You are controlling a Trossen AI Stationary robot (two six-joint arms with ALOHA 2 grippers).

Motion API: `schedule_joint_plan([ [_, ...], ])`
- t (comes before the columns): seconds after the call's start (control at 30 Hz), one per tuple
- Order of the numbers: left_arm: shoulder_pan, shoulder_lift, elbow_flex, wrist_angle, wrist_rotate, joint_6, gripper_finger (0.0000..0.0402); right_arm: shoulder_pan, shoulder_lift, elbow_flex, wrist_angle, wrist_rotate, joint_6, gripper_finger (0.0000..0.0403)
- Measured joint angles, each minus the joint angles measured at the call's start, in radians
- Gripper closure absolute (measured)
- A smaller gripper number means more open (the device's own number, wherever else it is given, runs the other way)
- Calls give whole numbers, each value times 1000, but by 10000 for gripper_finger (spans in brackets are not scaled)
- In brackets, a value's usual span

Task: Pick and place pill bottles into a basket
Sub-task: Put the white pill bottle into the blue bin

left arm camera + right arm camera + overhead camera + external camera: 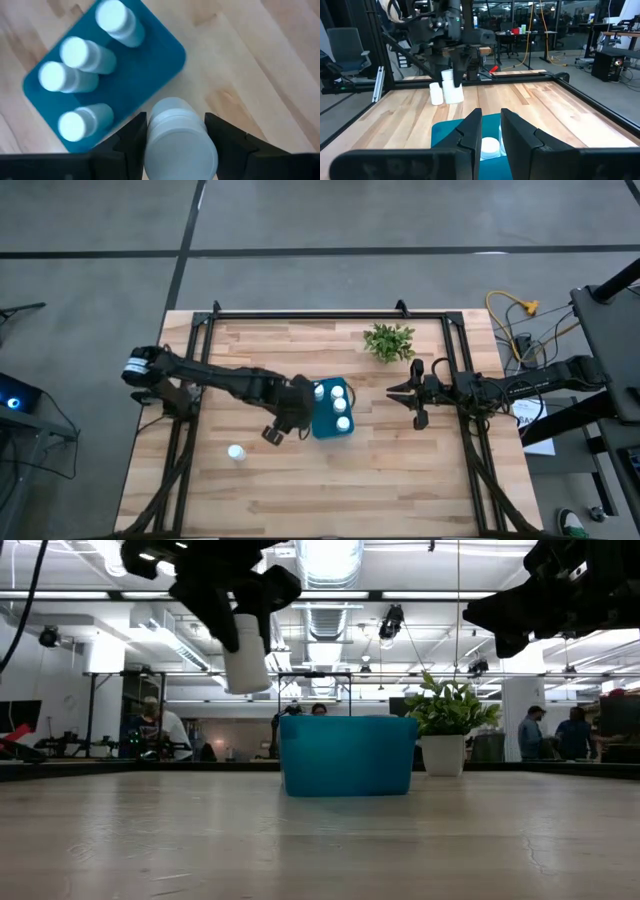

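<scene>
Left gripper (175, 137) is up off the table just beside the basket (325, 423), on its left edge in the high view, and we see its fingers (131, 142) pinching a pill bottle (180, 142) by the sides, cap toward the wrist camera. Low view has that bottle hanging in the air, clear of the tabletop and to one side of the teal bin. Inside the basket we count four bottles (75, 52) standing upright, caps up, in the left wrist view; the high view shows four white caps, with the arm right next to one. One more bottle (236, 452) stands alone on the wooden table (400, 480), well apart from the basket, toward the front left. Right gripper (414, 392) hovers over the table on the far side of the basket from the left arm, near the small potted plant (389, 341), holding nothing; its fingers (470, 132) stand a little apart with a narrow gap between them. People show in the room beyond the table in the low view.
</scene>
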Motion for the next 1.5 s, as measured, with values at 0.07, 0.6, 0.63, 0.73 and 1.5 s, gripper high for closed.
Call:
schedule_joint_plan([
  [0.07, 22, 7, 17, 0, 8, 16, 244, 0, 0, 0, 0, 0, 0, 339],
  [0.6, 102, 234, 220, -21, 15, 117, 245, 0, 0, 0, -45, 0, 7, 339],
  [0.63, 102, 246, 226, -22, 3, 118, 245, 0, 0, 0, -46, 0, 7, 339],
  [0.73, 101, 279, 241, -13, -49, 119, 245, 0, 0, 0, -46, 1, 7, 339],
  [1.5, 150, 385, 236, 15, -54, 131, 245, 0, 0, 0, -46, 8, 7, 339],
])
